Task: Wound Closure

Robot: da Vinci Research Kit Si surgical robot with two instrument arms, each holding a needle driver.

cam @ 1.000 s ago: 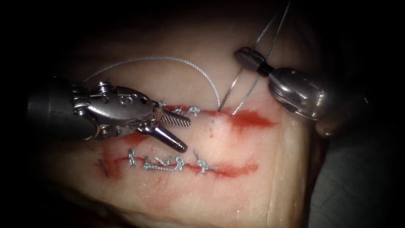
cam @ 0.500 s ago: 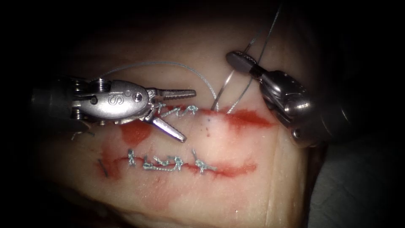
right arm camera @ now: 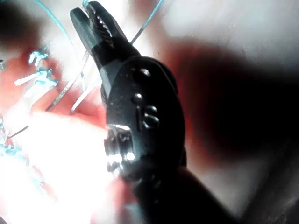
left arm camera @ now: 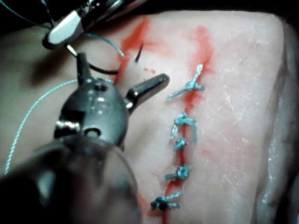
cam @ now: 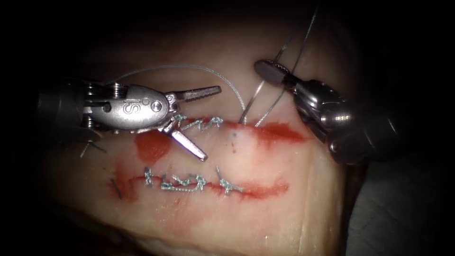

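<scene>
1. At centre left of the endoscope view: left tool (cam: 212, 123), jaws spread wide, holding nothing. Upper jaw level and close under the arc of thread (cam: 189, 67), lower jaw angled down across the tissue (cam: 265, 199).
2. Compared with a second ago: lifted off the upper cut (cam: 279, 132) and opened wider. Stitches (cam: 199, 124) on the cut's left half now in plain sight, and a patch of red fluid (cam: 151, 147) uncovered beneath the tool.
3. At upper right: right tool (cam: 270, 71), jaws pressed together, pinching the needle. Shifted a little left over the same second, hardly at all in the last half.
4. From those jaws, the needle slanting down to mid-cut, a strand of thread beside it, just right of the stitches.
5. Needle: the dark curved length (left arm camera: 96, 71) in the left wrist view, running from the right tool's tip to the cut; whether in the tissue, cannot tell.
6. Lower cut (cam: 189, 182) already stitched.
7. Judged meaning: needle held on the right, open left jaws well placed beside the loop.
</scene>
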